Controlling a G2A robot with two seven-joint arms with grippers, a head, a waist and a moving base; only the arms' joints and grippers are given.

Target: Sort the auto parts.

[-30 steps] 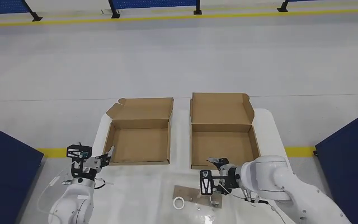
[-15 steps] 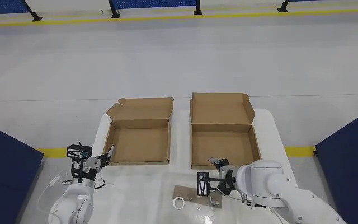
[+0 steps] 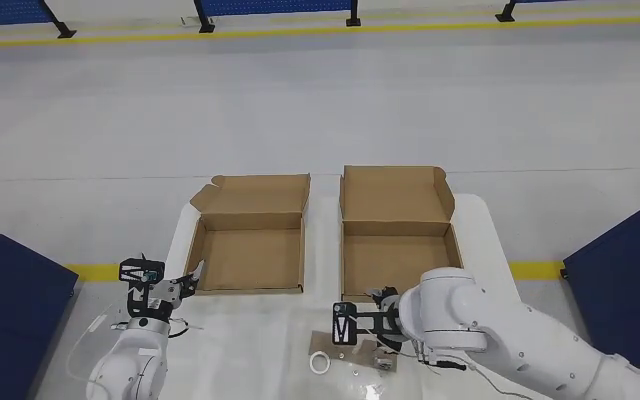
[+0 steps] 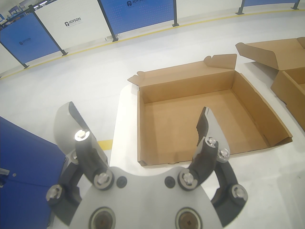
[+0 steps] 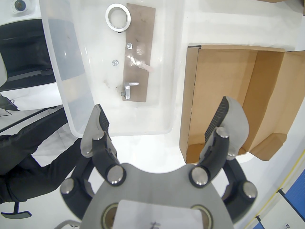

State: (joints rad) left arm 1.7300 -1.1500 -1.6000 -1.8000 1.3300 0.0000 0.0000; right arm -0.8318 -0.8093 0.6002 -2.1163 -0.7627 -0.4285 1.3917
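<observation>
The right gripper's [image 5: 164,117] fingers [image 5: 220,116] are spread wide with nothing between them. It hangs above a clear bin [image 5: 71,91], close to the near left corner of the right box [image 5: 226,89]. The bin stands at the table's [image 3: 250,330] near edge, about midway along it.

On the bin's floor lies a flat brown strip [image 5: 139,36], its long axis following the bin's length and so running along the table's near edge. A metal ring [image 5: 118,17] lies flat at one end of the strip, overlapping its corner; in the top view this is the end toward the table's left edge. A small metal bracket [image 5: 128,89] rests at the strip's other end, one short arm across the strip, the thicker part along it. Between them are two nuts [image 5: 129,45], one on the strip's edge, the other just beside it on the bin floor.

The left gripper's [image 4: 138,109] fingers [image 4: 206,125] are likewise spread and hold nothing. It hangs at the table's left edge, pointing at the near left corner of the left box [image 4: 202,110].

Both boxes are open, lids folded back toward the table's far edge. They sit side by side, apart, the left box toward the left edge and the right box toward the right.
</observation>
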